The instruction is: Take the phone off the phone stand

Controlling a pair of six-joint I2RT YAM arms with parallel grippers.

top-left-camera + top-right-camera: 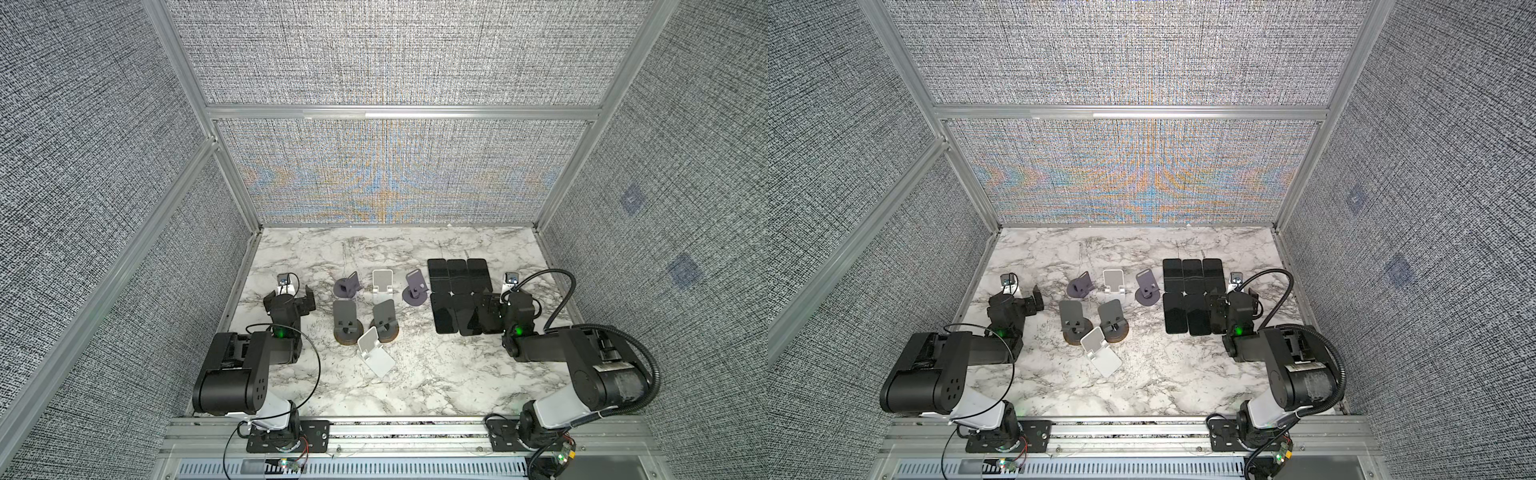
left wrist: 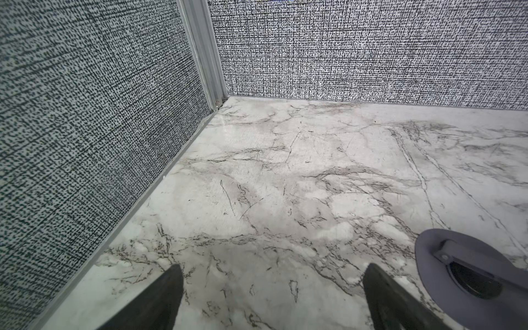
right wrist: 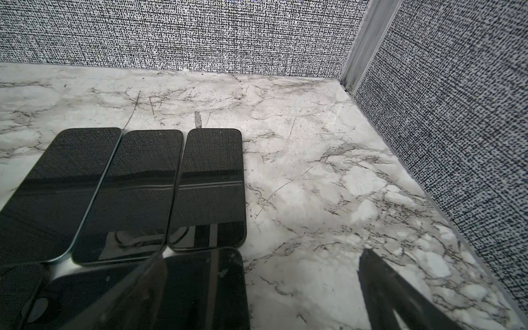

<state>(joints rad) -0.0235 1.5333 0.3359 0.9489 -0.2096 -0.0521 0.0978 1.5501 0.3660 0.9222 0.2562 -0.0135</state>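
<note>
Several black phones point(image 1: 457, 272) point(image 1: 1192, 272) lie flat, screens up, in two rows at the right of the marble table point(image 1: 415, 382); the right wrist view shows them close point(image 3: 211, 185). Several phone stands point(image 1: 345, 318) point(image 1: 1073, 316) stand mid-table, grey, dark and white point(image 1: 382, 284), each with nothing on it. My right gripper point(image 1: 508, 305) point(image 1: 1232, 301) point(image 3: 262, 254) hovers open above the right edge of the near-row phone closest to the right wall point(image 3: 200, 285). My left gripper point(image 1: 289, 299) point(image 1: 1017, 297) point(image 2: 274, 267) is open over bare marble, left of the stands.
A white stand point(image 1: 374, 351) sits tilted nearest the front. A dark round stand base point(image 2: 457, 271) lies beside my left gripper's finger. Fabric walls point(image 1: 124, 249) with aluminium rails close in the table on three sides.
</note>
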